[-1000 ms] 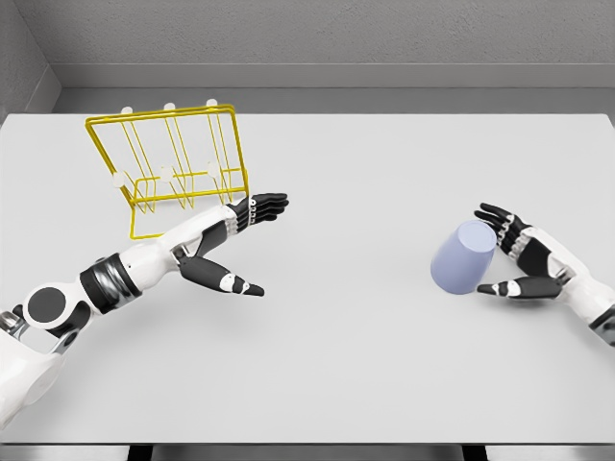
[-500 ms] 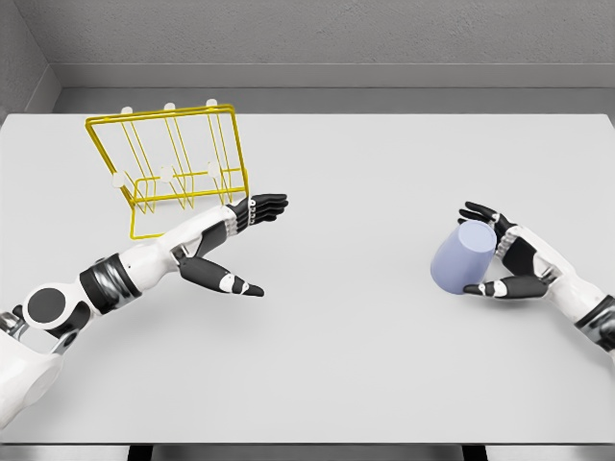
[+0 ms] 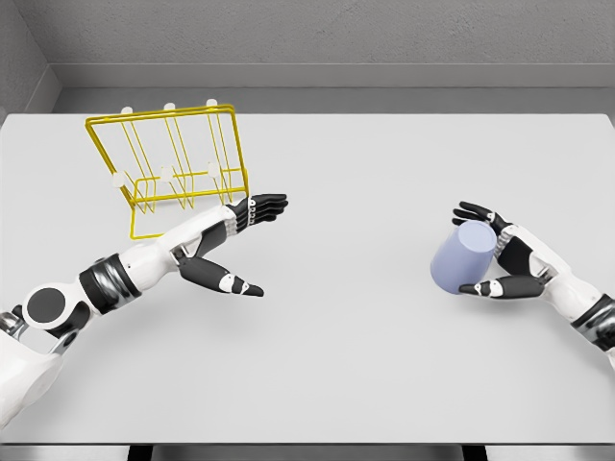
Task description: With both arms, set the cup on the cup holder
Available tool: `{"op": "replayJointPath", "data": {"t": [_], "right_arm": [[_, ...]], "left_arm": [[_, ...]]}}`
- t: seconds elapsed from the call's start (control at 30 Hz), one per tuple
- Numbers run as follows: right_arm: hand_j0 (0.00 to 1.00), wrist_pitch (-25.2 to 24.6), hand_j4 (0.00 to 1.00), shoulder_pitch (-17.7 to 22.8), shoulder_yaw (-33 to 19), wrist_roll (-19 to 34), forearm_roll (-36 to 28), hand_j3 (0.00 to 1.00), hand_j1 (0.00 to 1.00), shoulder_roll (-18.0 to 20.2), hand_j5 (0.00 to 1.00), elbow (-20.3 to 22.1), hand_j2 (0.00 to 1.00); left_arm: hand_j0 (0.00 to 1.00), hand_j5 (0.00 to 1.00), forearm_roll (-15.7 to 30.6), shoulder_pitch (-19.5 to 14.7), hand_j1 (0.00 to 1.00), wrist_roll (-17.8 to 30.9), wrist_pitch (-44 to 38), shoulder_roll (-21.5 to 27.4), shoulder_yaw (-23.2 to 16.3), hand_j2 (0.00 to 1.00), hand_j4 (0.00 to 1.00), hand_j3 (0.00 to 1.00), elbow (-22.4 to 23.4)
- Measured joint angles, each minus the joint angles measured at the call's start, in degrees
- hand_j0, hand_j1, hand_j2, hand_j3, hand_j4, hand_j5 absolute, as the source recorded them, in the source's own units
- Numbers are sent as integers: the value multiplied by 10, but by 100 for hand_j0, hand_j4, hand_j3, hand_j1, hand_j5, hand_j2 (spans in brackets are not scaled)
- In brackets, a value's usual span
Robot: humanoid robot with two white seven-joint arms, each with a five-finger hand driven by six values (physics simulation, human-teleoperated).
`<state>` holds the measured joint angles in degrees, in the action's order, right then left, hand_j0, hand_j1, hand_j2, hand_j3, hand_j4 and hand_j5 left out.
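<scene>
You are viewing a bright, evenly lit render with soft, diffuse overhead light. Shadows under the arms and on the table [image 3: 384,365] are faint. Focus is sharp throughout, with no glare, blur or edge distortion.

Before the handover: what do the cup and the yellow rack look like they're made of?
Cup: smooth, matte lavender, opaque with no glare, so likely plastic or glazed ceramic; a render can't settle it. Cup holder: thin yellow rods, apparently coated wire, with small white peg tips. Right hand curls around the cup.
</scene>
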<state>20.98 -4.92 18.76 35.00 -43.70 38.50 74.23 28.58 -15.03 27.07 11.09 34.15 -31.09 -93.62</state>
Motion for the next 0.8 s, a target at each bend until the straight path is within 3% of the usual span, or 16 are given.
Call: {"op": "replayJointPath", "data": {"t": [0.2,0.43,0.8], "right_arm": [[86,-1,86,0,6,-1,-8,86,86,-2,86,4,86],[63,-1,63,1,11,1,-8,63,63,-3,63,2,63],[63,16,63,-16,10,0,-1,63,63,-1,63,10,63]], "left_arm": [[100,100,0,0,100,0,0,0,0,100,100,100,1],[100,100,0,0,100,0,0,1,1,100,100,100,5],[100,100,0,0,100,0,0,1,1,100,100,100,6]]}}
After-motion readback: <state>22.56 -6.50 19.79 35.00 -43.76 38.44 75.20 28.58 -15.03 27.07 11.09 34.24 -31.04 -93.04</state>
